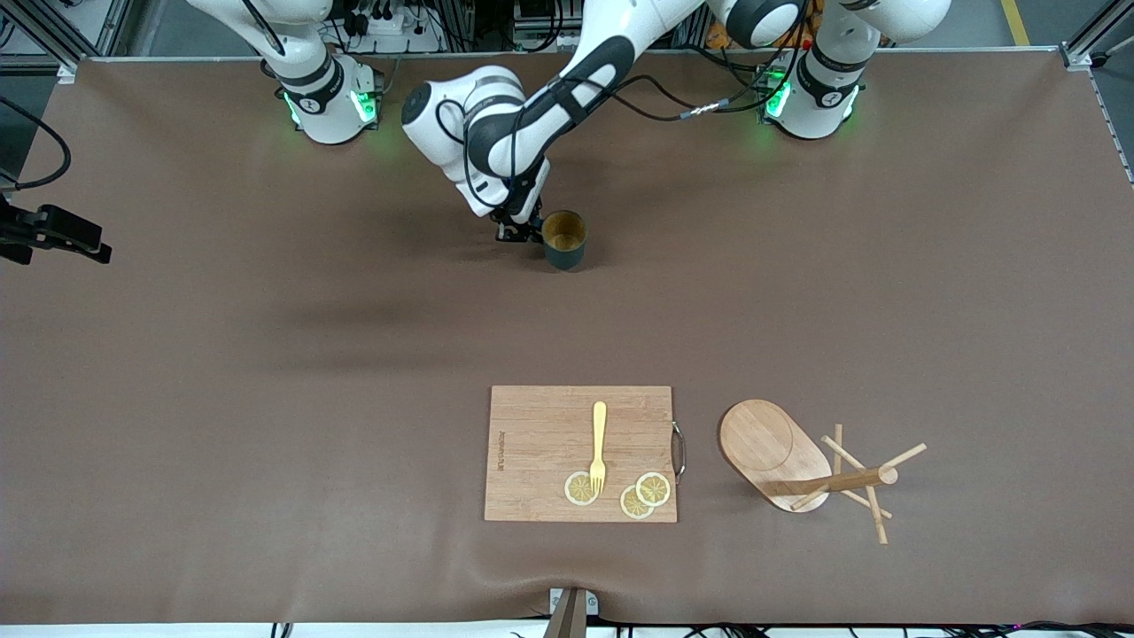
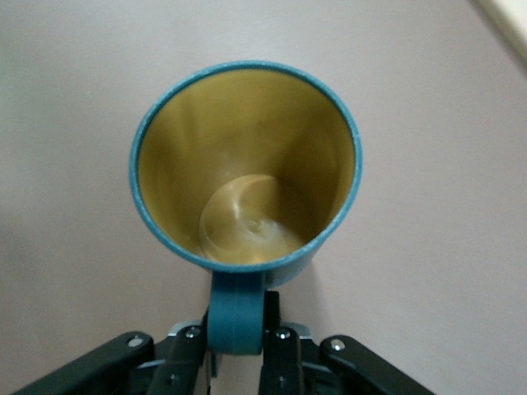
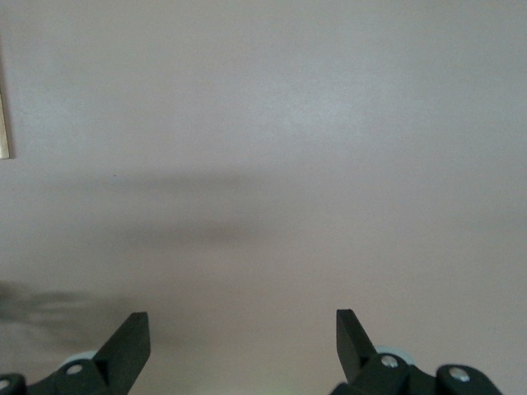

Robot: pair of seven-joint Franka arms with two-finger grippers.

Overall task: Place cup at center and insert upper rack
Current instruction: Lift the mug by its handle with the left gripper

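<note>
The dark teal cup (image 1: 564,239) is held upright just above the brown table covering (image 1: 266,354), with its tan-yellow inside showing in the left wrist view (image 2: 247,173). My left gripper (image 1: 521,232) reaches in from the left arm's base and is shut on the cup's loop handle (image 2: 237,317). The wooden mug tree (image 1: 797,465) stands upright on its base, much nearer the front camera than the cup, toward the left arm's end. Its pegs (image 1: 873,496) stick out above the table. My right gripper (image 3: 243,337) is open and empty over bare covering; it is at the left edge of the front view.
A rectangular wooden cutting board (image 1: 532,452) lies beside the mug tree, bearing a yellow fork (image 1: 599,443) and three lemon slices (image 1: 654,488). My right gripper (image 1: 53,232) juts in at the right arm's end of the table.
</note>
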